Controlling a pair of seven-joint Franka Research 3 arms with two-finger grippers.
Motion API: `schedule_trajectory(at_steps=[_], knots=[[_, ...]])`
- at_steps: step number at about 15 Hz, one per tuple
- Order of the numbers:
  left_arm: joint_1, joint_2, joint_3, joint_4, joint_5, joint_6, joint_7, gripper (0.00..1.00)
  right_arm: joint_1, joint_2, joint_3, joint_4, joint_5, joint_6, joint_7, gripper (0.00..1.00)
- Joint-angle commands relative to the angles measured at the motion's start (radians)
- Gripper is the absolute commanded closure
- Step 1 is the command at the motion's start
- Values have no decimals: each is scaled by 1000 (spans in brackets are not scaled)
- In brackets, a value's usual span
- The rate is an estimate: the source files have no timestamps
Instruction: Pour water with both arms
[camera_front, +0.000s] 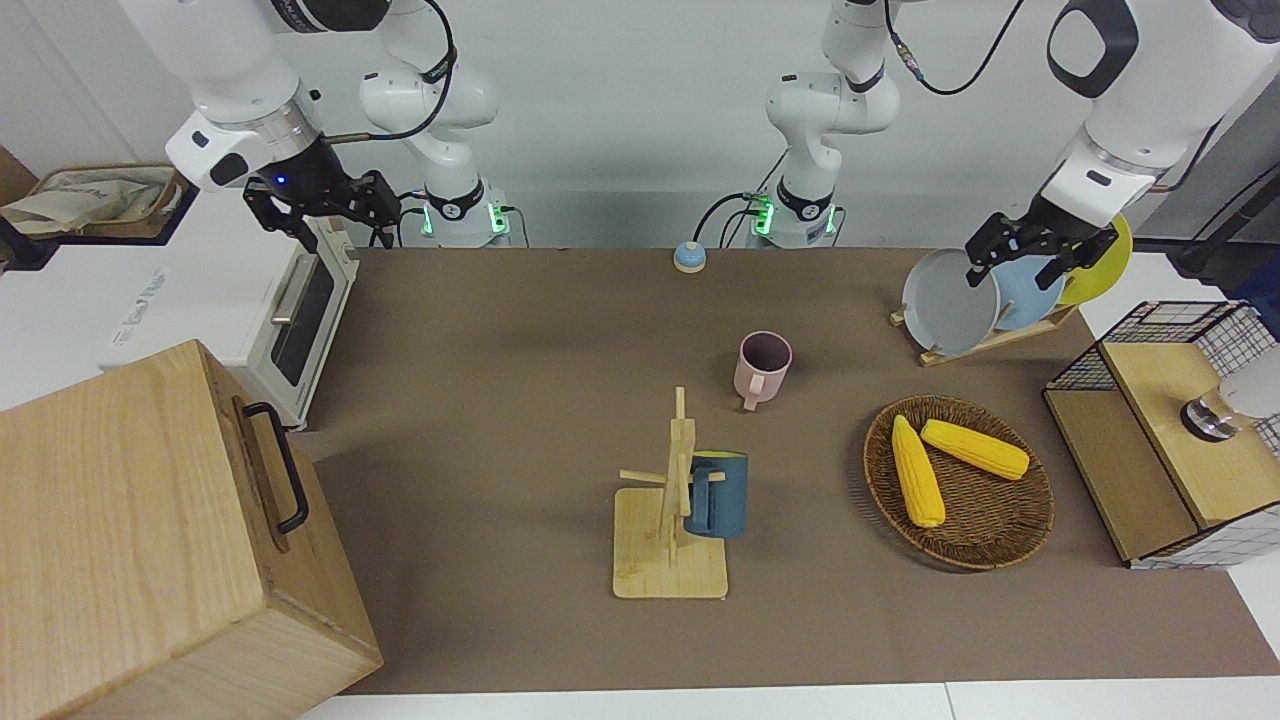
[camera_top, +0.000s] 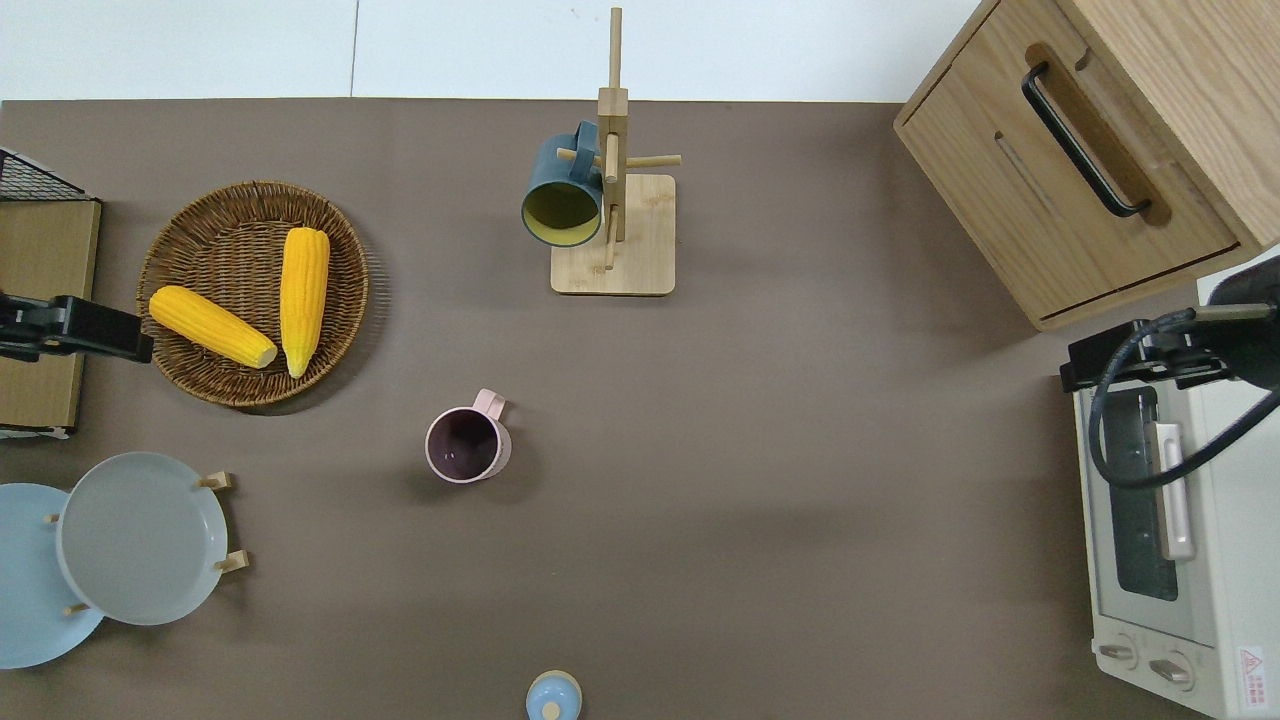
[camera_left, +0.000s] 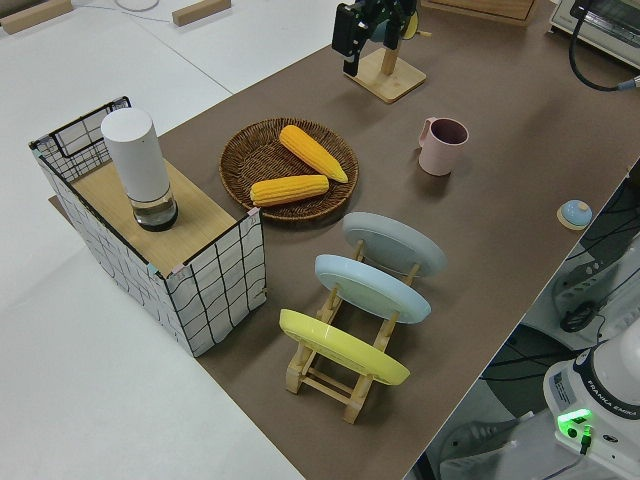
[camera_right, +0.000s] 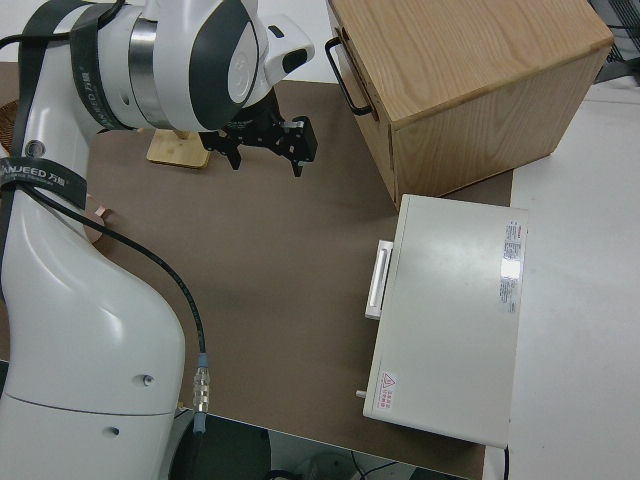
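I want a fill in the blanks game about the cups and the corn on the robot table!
The two ears of corn lie in a round wicker ____.
The pink cup stands upright on the ____ table.
The blue cup hangs on the wooden ____.
There are ____ plates in the plate rack.

Missing words: basket; brown; stand; three

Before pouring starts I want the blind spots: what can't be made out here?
Pink mug: overhead view, dark interior hides any water.
White cylinder: front view, cut off by the edge.
Yellow plate: front view, mostly hidden by the left gripper.
Toaster oven: overhead view, dark glass hides its inside.
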Motion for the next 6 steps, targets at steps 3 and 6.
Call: schedule_trajectory(at_steps=[3, 6], knots=[[-114, -20, 52, -7, 45, -52, -11, 7, -7, -14, 4, -12, 5, 6, -17, 15], [-125, -19, 49, -7, 56, -56, -11, 7, -7, -14, 4, -12, 5, 6, -17, 15]])
